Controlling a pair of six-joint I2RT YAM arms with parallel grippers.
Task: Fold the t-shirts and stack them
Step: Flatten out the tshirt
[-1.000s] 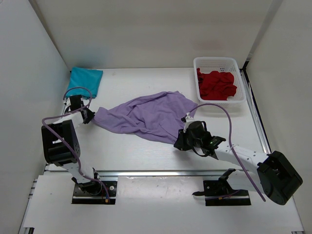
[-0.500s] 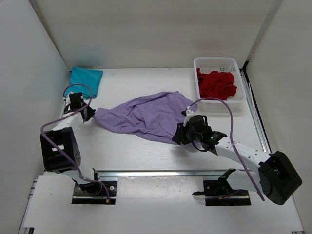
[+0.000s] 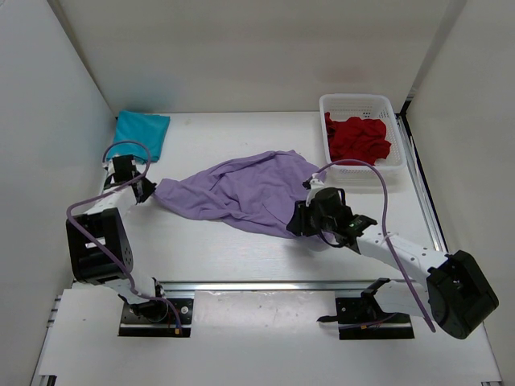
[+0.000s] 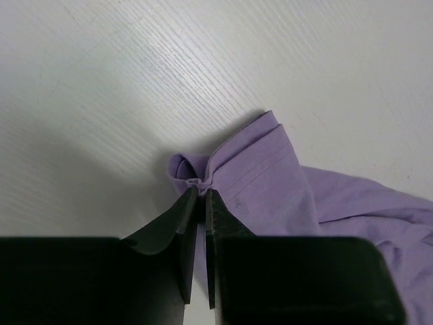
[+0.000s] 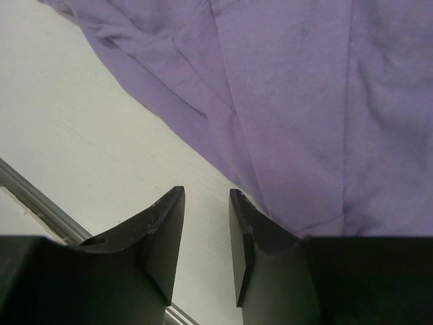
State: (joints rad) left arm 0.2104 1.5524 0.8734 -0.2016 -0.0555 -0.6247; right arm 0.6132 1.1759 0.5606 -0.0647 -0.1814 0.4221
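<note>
Right now I am pinching a small bunch of cloth at the left end of the lavender t-shirt (image 3: 238,191) with my left hand (image 4: 200,191). Its two fingers are pressing together on a puckered fold right beside a stitched hem, so this hand is gripping the shirt. The rest of that shirt is lying rumpled and unfolded across the middle of the tabletop (image 3: 233,133), stretching from my left hand toward my right one. My right hand (image 5: 206,193) is sitting low at the shirt's near right edge with its fingers parted, and it is gripping nothing. Only bare white surface is showing in the gap between them. The purple hem is running just beside the tip of one finger, and I cannot tell whether it is touching the cloth. The teal t-shirt (image 3: 142,129) is lying flat in the far left corner, close to the side wall and well apart from the lavender one. The dark red t-shirt (image 3: 356,138) is sitting crumpled inside the white mesh basket (image 3: 354,100) in the far right corner, and the lavender cloth is ending near that basket's near left corner.
</note>
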